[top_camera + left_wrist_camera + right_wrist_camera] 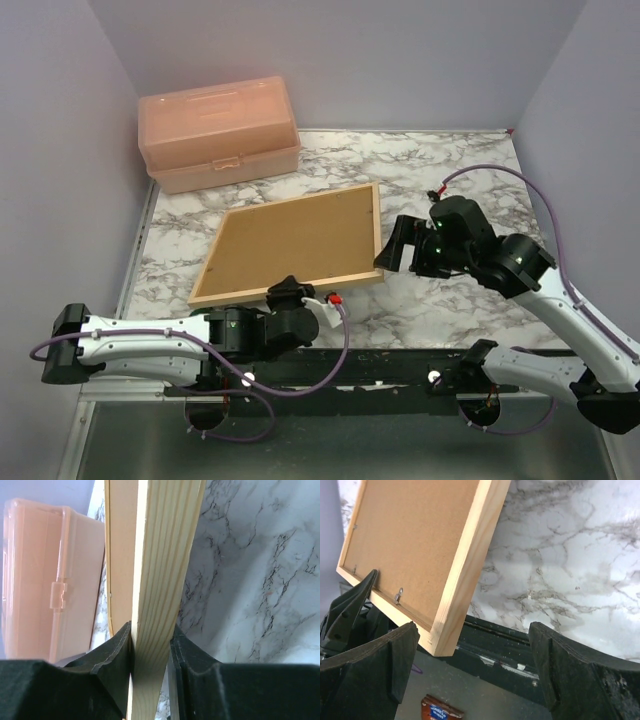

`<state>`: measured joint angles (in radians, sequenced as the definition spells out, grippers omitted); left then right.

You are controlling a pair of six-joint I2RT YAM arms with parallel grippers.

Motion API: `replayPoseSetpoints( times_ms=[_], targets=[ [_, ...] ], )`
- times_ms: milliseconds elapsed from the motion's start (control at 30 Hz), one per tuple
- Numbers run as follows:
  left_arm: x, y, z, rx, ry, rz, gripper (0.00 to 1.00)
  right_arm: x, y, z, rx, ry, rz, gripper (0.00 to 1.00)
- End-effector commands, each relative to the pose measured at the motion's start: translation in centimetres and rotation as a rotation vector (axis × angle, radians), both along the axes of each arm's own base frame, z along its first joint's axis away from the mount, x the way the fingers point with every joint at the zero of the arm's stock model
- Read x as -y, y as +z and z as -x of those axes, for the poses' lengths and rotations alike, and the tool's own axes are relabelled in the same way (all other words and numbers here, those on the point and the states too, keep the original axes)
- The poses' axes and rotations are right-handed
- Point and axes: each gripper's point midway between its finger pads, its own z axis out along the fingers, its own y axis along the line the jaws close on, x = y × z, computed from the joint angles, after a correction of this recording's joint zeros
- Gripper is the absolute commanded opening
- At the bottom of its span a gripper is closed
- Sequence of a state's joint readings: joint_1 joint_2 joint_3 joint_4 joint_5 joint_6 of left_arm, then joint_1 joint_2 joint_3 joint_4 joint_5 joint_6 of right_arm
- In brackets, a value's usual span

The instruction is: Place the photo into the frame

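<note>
A peach plastic toolbox [220,133], its lid closed, is pictured at the far left corner of a white marble-patterned table [450,170] enclosed by pale lilac walls [60,150]. A brown backing board [290,240] is seen just in front of it.

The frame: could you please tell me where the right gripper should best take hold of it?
Probably the frame's right bar, by the near corner, coming from the right. The bar is thin enough to straddle, that corner lies between the open right gripper's fingers, and the left gripper clamps the near bar, steadying it.
</note>
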<state>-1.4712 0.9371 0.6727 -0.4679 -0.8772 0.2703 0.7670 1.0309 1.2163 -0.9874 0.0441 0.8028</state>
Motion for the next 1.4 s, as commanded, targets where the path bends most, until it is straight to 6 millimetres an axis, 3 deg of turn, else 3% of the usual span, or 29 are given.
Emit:
replayPoseSetpoints(
  times_ms=[0,133,233,367,500,767,967,1100,1367],
  targets=[
    [0.7,4.1,0.3,-0.022,-0.005,0.190,0.09,-0.2,3.4,-0.9,0.194,0.075,-0.040,1.00],
    [0.3,5.7,0.9,-0.048,-0.048,0.237,0.09,-1.6,5.5,-0.4,0.346,0.213,-0.133,1.00],
    [0.0,6.2,1.5,-0.074,-0.080,0.242,0.08,-1.5,7.4,-0.5,0.500,0.262,-0.164,1.00],
    [-0.4,5.8,2.3,-0.125,-0.117,0.216,0.08,-1.4,10.4,0.1,0.690,0.339,-0.203,1.00],
    [-0.4,5.4,2.9,-0.160,-0.143,0.200,0.07,-1.7,11.2,1.0,0.847,0.455,-0.202,1.00],
    [-0.7,6.7,3.6,-0.193,-0.176,0.254,0.04,-3.0,9.4,3.0,1.111,0.813,-0.068,1.00],
    [-0.6,7.8,4.0,-0.204,-0.198,0.291,0.04,-3.5,7.6,5.6,1.389,1.078,-0.005,1.00],
    [-0.2,8.3,4.1,-0.204,-0.211,0.296,0.04,-4.3,6.5,5.5,1.443,1.106,-0.017,1.00],
    [0.2,8.4,4.3,-0.215,-0.227,0.284,0.04,-6.5,5.1,3.3,1.410,1.134,-0.003,0.98]
  ],
)
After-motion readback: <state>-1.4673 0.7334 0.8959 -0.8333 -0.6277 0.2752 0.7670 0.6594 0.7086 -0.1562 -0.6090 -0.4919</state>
